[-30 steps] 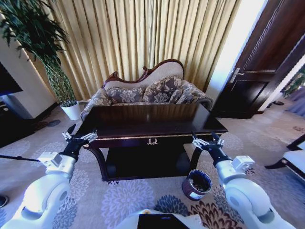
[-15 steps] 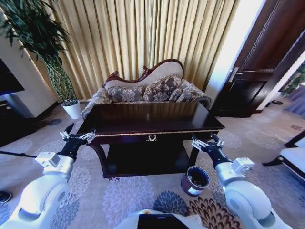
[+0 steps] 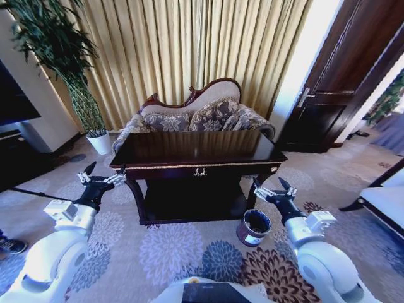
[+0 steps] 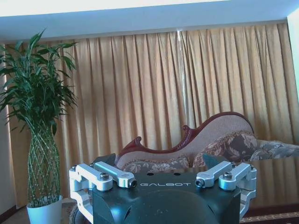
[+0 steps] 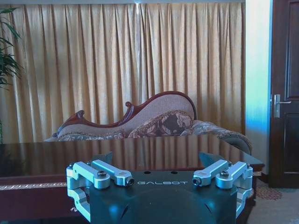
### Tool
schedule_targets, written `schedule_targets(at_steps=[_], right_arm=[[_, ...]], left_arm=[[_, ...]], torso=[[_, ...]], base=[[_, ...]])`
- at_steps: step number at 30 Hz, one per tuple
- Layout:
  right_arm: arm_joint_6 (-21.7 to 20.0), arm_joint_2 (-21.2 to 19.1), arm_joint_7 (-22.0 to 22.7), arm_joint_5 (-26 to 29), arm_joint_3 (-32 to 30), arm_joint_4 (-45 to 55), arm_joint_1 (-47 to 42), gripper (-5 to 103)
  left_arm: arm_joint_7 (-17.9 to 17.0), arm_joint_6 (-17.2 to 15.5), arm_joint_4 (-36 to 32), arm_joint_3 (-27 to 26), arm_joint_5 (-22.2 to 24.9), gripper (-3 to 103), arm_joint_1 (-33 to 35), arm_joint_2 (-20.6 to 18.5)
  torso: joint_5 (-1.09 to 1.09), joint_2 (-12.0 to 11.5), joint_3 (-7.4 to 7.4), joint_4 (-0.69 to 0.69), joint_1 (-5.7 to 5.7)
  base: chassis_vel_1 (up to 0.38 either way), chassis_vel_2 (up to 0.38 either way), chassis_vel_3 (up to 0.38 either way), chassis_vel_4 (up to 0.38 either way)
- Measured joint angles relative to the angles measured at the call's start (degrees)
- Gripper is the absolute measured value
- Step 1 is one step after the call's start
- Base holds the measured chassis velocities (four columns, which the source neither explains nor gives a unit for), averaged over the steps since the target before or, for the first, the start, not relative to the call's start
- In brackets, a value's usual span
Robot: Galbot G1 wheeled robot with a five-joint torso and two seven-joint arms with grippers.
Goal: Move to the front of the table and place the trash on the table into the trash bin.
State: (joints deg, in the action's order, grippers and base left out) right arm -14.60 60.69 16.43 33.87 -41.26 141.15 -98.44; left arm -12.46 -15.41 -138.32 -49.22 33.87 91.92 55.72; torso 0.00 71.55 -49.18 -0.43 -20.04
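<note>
Seen from the head camera: a dark glossy wooden table (image 3: 199,151) with gilt edge trim and a small gold centre handle, standing square ahead on a floral carpet (image 3: 177,252). Top of the table bare and mirror-like, reflecting the gold curtains (image 3: 189,50) behind; no bottle or paper scraps to be made out on it. Lower shelf in deep shadow, contents not discernible.

On the floor just beside the table's front right leg, a small round dark-brown trash bin (image 3: 254,227) with shiny rim and black inside, upright.

Left gripper (image 3: 101,180) held out level near the table's front left corner, apart from it, fingers spread wide and grasping nothing. Right gripper (image 3: 273,190) held out near the front right corner, higher than the table top and well above the bin's level, fingers likewise splayed and empty.

Beyond the table, a carved chaise sofa (image 3: 196,117) with patterned cushions against the curtains. At far left, a tall bamboo plant (image 3: 60,57) in a white pot (image 3: 100,142); at right, a dark wooden door (image 3: 341,82).

From the left wrist camera: parted fingertips (image 4: 114,173) framing sofa and plant. From the right wrist camera: parted fingertips (image 5: 108,173) before the tabletop's glossy surface (image 5: 140,151).
</note>
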Motion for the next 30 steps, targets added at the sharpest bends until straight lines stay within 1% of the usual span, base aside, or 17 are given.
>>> schedule_targets(at_steps=[5, 11, 14, 16, 19, 30], right_arm=[[0.02, 0.13, 0.00, -0.23, -0.11, 0.37, -0.44, 100], [0.05, 0.49, 0.02, -0.67, -0.13, 0.74, -0.90, 100], [0.06, 0.65, 0.02, -0.84, -0.13, 0.89, -1.08, 100], [0.07, 0.75, 0.02, -1.03, -0.13, 1.05, -1.28, 100], [0.10, 0.83, 0.02, -1.10, -0.13, 1.10, -1.31, 100], [0.19, 1.32, 0.02, -1.48, -0.05, 1.29, -1.63, 100]], left_arm=[[0.10, 0.31, 0.20, -0.06, 0.00, 100, 0.06, 0.14], [0.10, 0.71, 0.30, -0.12, -0.07, 100, 0.37, 0.52], [0.11, 0.83, 0.34, -0.26, -0.07, 100, 0.51, 0.58], [0.14, 0.99, 0.37, -0.44, -0.08, 100, 0.61, 0.60], [0.14, 1.08, 0.46, -0.54, -0.09, 100, 0.64, 0.64], [0.13, 1.17, 0.51, -0.59, -0.16, 100, 0.94, 0.99]], torso=[[0.00, 0.00, 0.00, -0.02, 0.00], [0.01, -0.01, 0.00, 0.02, 0.00], [0.01, -0.01, 0.00, 0.01, -0.01], [0.02, 0.01, 0.01, -0.02, 0.01], [-0.02, 0.01, 0.01, -0.01, 0.02], [0.00, -0.01, -0.01, 0.00, -0.01]], base=[[0.163, -0.182, -0.175, 0.162], [0.194, -0.186, -0.165, 0.224], [0.210, -0.223, -0.197, 0.228], [0.240, -0.225, -0.273, 0.210], [0.260, -0.259, -0.286, 0.225], [0.229, -0.228, -0.252, 0.234]])
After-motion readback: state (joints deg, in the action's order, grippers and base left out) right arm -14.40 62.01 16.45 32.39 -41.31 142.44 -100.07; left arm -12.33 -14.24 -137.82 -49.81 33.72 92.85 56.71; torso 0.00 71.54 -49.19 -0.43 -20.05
